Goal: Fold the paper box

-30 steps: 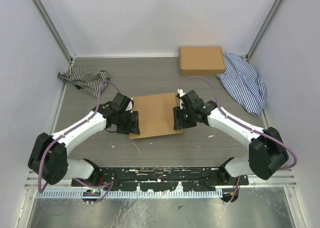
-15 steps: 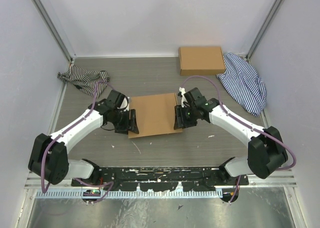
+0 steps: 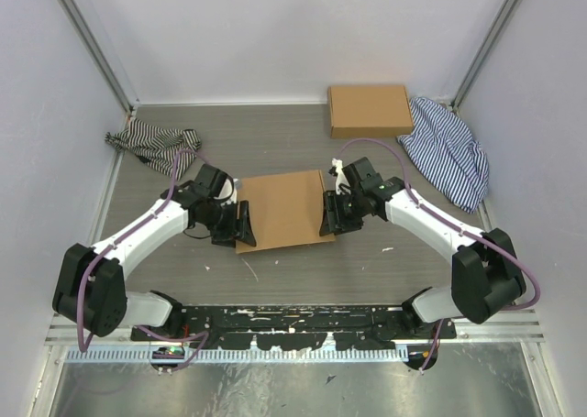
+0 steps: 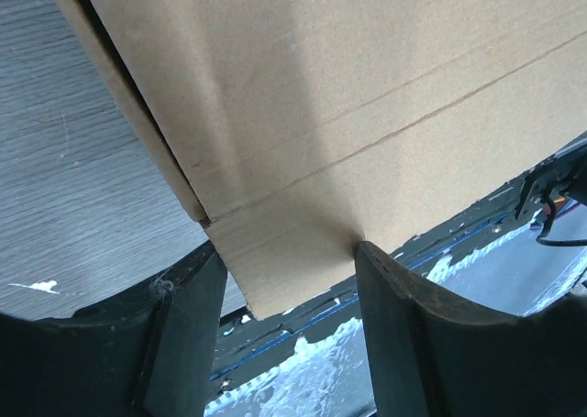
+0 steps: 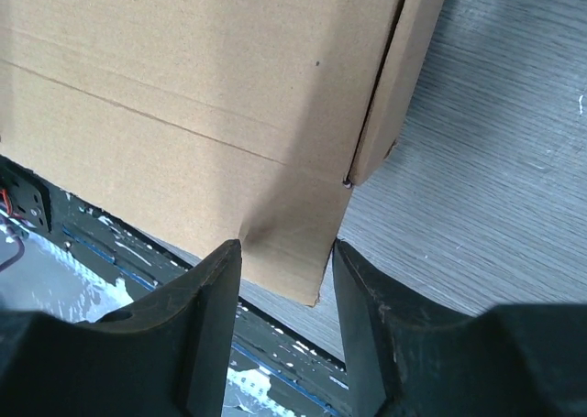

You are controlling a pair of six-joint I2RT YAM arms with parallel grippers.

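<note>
Both wrists have nudged up-table; my left pincer [image 4: 284, 261] and right pincer [image 5: 287, 252] each clamp a near-flap corner of the paper box [image 3: 284, 208], mid-table. Sides look folded, front flap seemingly untucked.

Not much going on in this last second. The left tool [image 3: 243, 226] has slid a touch towards the left wall, and its wrist has backed off with it. The right arm's wrist has tilted slightly at the flat brown cardboard mailer box [image 3: 284, 211]. The right tool [image 3: 327, 218] has nipped its jaws in a bit tighter on the box's near corner tab.
</note>
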